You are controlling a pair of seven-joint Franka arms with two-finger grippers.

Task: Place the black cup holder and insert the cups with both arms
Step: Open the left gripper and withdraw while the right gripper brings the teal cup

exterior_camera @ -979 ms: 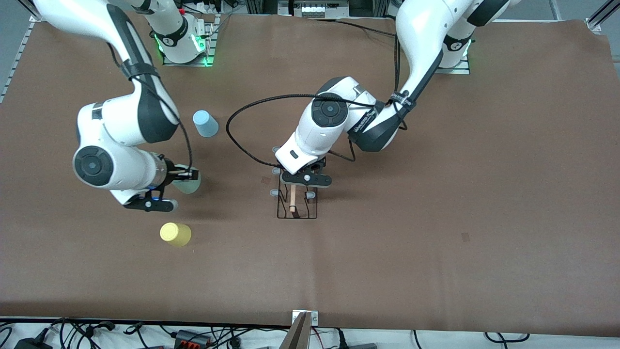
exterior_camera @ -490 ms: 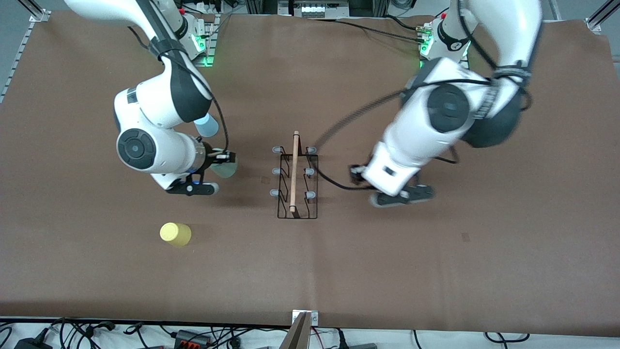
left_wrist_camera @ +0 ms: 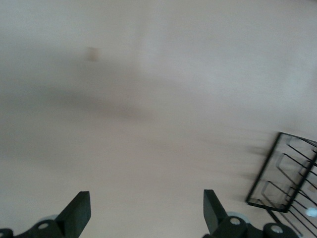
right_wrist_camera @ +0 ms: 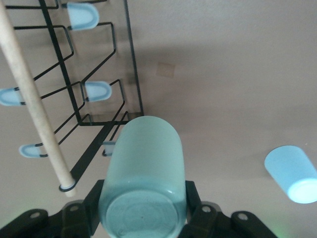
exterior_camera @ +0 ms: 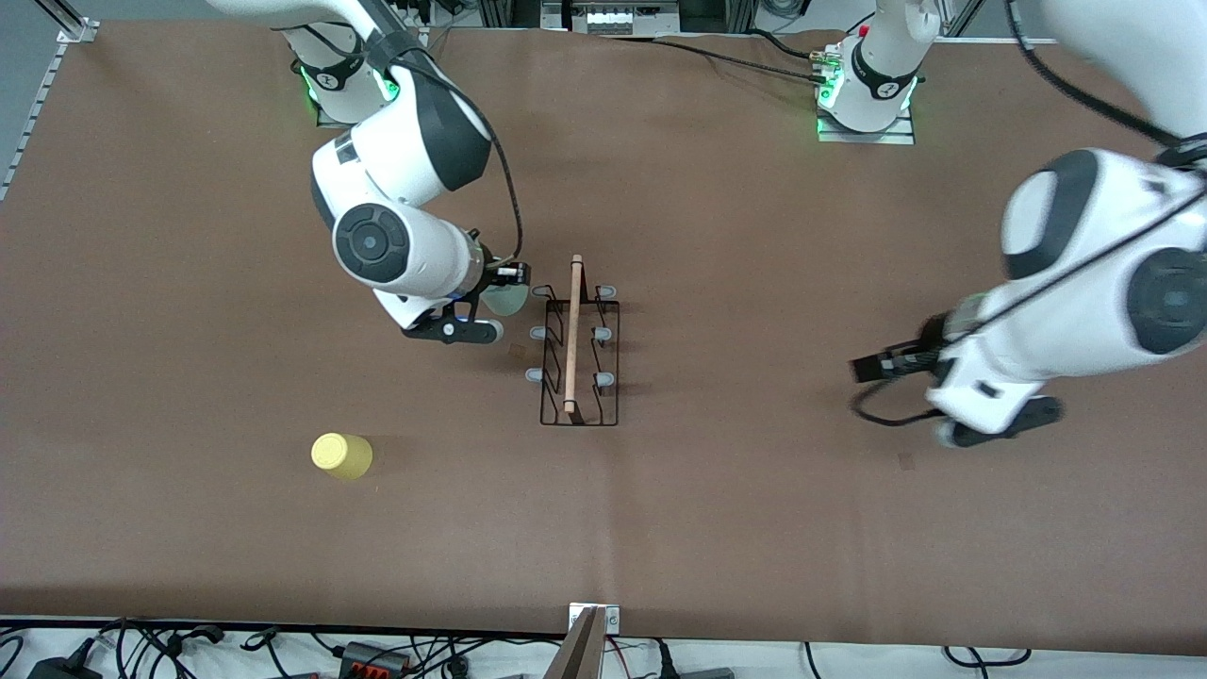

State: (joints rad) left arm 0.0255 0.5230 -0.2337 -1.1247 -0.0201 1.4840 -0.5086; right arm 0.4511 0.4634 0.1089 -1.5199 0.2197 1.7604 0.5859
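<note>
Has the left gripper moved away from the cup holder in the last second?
Yes. The left gripper, open, was over the black cup holder and is now well clear, toward the left arm's end of the table.

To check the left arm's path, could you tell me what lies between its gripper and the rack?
Front view: only bare table between the open left gripper and the rack.

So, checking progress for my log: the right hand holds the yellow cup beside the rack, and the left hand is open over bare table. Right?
Not quite. The right hand holds the pale green cup, as the right wrist view shows; the yellow cup stands alone on the table. The rest holds: it is beside the black cup holder, and the left hand is open over bare table.
</note>
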